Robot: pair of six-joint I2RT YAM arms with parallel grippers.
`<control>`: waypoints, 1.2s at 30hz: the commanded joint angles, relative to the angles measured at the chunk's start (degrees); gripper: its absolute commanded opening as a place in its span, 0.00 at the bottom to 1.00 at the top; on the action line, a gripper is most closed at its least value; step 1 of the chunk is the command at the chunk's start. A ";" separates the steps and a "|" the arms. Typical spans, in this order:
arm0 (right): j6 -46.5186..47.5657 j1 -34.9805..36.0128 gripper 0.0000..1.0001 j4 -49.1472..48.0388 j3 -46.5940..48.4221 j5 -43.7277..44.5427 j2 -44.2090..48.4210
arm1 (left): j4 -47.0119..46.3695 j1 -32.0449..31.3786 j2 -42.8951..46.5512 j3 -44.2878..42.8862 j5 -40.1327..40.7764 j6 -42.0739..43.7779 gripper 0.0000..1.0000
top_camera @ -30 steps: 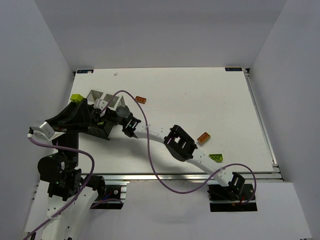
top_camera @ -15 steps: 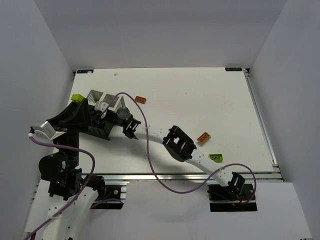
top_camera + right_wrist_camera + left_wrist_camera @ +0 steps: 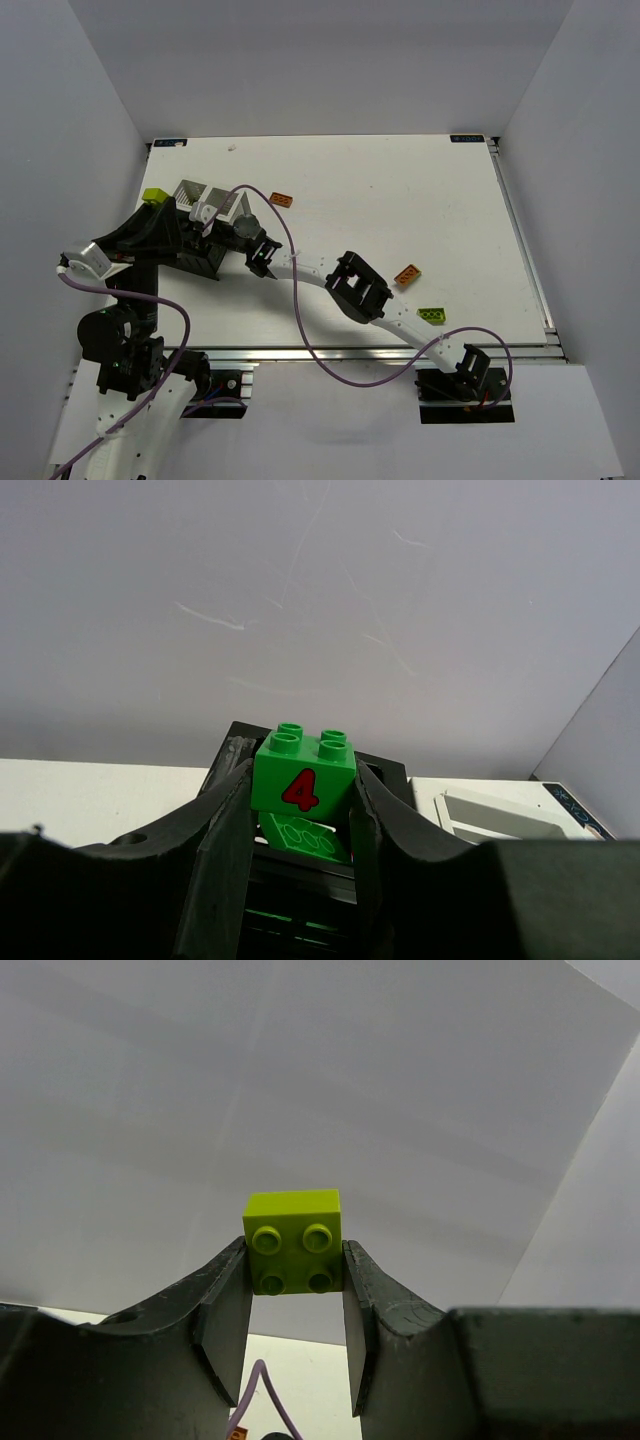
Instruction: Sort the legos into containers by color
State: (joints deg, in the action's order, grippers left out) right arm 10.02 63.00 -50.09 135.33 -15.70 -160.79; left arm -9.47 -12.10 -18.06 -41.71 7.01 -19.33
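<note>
My left gripper is shut on a lime brick and holds it in the air; in the top view the brick is at the far left, beside the white containers. My right gripper is shut on a green brick with a red 4 on it, right in front of the black container. Another green brick lies in that container. In the top view the right gripper is next to the black container.
Loose on the table are an orange brick at the back, another orange brick and a lime brick at the right front. A purple cable loops over the right arm. A white container stands behind the black one.
The right gripper has shifted slightly near the black container with the green brick in it. The left arm has barely moved.
</note>
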 commanded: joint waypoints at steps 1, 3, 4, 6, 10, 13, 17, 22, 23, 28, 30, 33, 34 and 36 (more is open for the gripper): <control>0.44 -0.60 0.00 -4.05 2.22 -1.08 1.61 | -0.63 0.50 -0.92 0.32 -0.41 0.00 0.00; 0.44 -1.12 0.00 -4.06 1.70 -1.26 3.02 | -0.46 0.41 -1.18 0.32 -0.15 0.26 0.00; 1.05 -1.39 0.00 -3.79 1.26 -1.43 4.94 | -0.54 0.41 -1.44 0.40 -0.06 0.26 0.00; 1.75 -2.09 0.00 -1.60 0.90 -1.61 7.67 | -0.63 0.41 -1.80 0.49 -0.15 0.61 0.00; 3.33 -2.88 0.00 6.56 1.43 -2.31 11.90 | -0.72 0.50 -2.85 0.58 -0.76 1.14 0.00; 4.48 -3.15 0.00 17.01 2.04 -4.41 15.06 | -0.81 0.41 -3.20 0.58 -0.59 1.40 0.00; 5.97 -4.11 0.00 32.83 1.17 -7.05 19.63 | -0.55 0.41 -3.73 0.58 0.20 1.84 0.00; 4.04 -8.24 0.00 49.60 -9.87 -13.19 29.64 | 0.07 0.41 -5.84 -0.38 -1.28 1.93 0.00; 3.95 -10.07 0.00 51.91 -12.26 -13.65 31.48 | 0.59 0.41 -6.45 -0.56 -1.73 1.84 0.00; 3.68 -16.76 0.00 56.31 -31.59 -21.54 47.57 | 2.62 0.50 -11.54 -2.76 -4.54 1.41 0.00; 4.83 -19.93 0.00 60.01 -38.53 -25.14 54.48 | 2.97 0.41 -13.39 -3.28 -6.65 0.79 0.00; 5.80 -23.18 0.00 59.49 -50.40 -30.24 65.14 | 4.90 0.41 -18.48 -5.21 -10.34 -0.18 0.00; 5.97 -23.71 0.00 59.58 -52.86 -31.57 67.43 | 5.69 0.41 -19.98 -5.83 -10.95 -0.35 0.00; 6.41 -24.94 0.00 61.50 -58.32 -34.55 73.67 | 8.32 0.50 -24.98 -7.94 -12.54 -0.71 0.00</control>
State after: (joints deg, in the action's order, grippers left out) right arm 14.96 37.12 9.89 80.53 -40.95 -95.96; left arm -5.19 -12.05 -38.70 -46.28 -1.04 -19.05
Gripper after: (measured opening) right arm 0.438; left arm 0.473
